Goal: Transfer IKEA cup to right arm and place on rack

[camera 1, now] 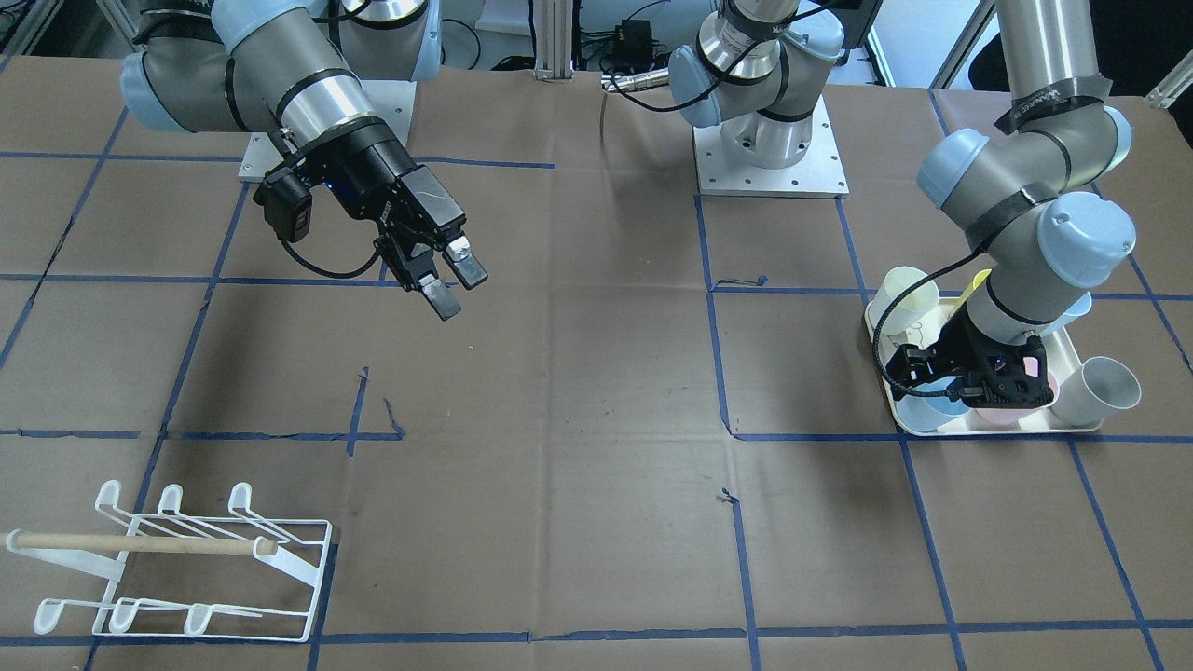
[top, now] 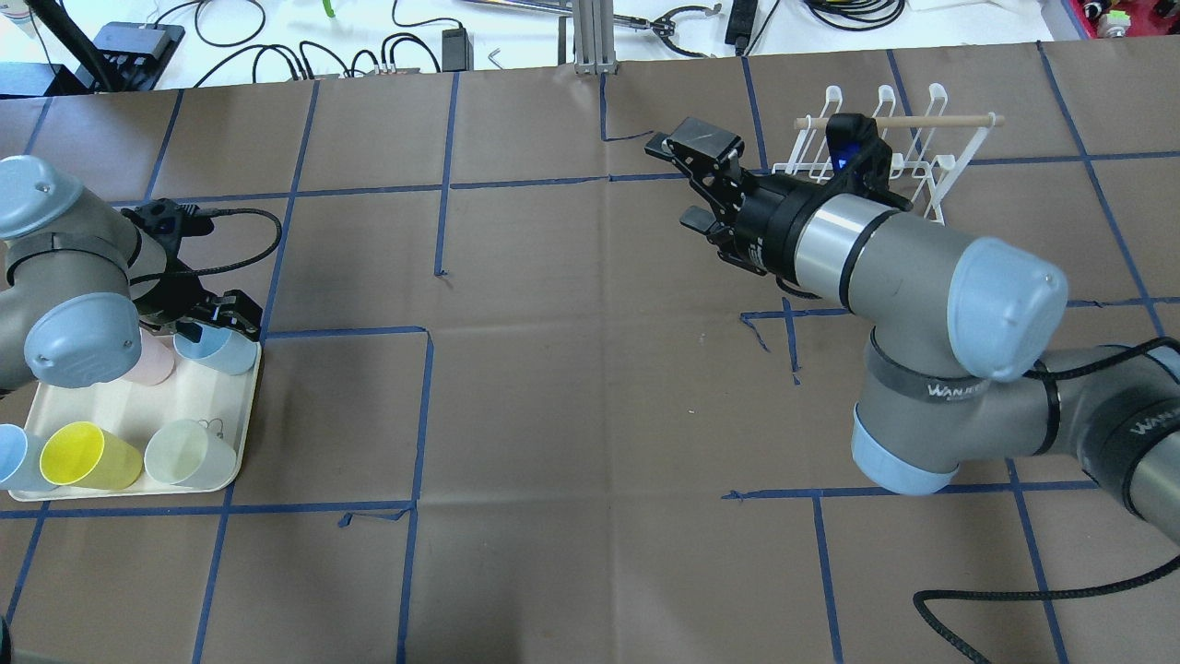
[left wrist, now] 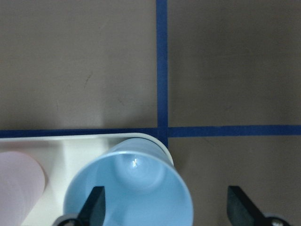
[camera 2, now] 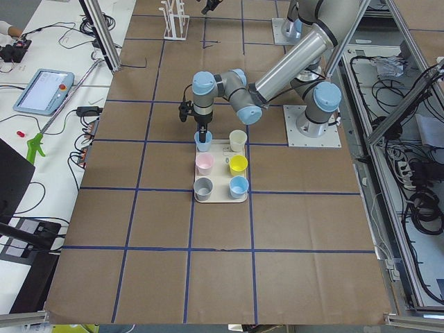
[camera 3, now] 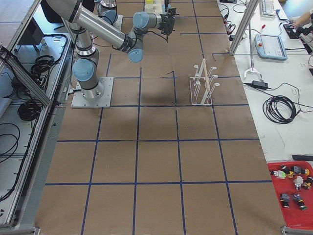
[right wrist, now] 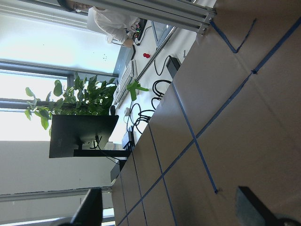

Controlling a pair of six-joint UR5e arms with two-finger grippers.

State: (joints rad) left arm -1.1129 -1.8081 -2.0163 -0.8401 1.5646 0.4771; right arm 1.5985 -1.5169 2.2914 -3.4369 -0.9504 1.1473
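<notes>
A light-blue IKEA cup [top: 217,351] stands upright at the far corner of a cream tray [top: 120,406]. My left gripper [top: 214,316] is open right above it. In the left wrist view one fingertip [left wrist: 96,203] is over the cup's [left wrist: 127,188] inside and the other [left wrist: 240,207] is outside its rim. My right gripper [camera 1: 447,280] is open and empty in the air above the table; it also shows in the overhead view [top: 687,180]. The white wire rack [camera 1: 186,559] with a wooden dowel stands at the table's far right [top: 908,152].
The tray also holds a pink cup [top: 152,361], a yellow cup [top: 83,454], a pale cup [top: 189,452] and another blue cup [top: 9,456]. Brown paper with blue tape lines covers the table. Cables and tools lie beyond the far edge [top: 396,41].
</notes>
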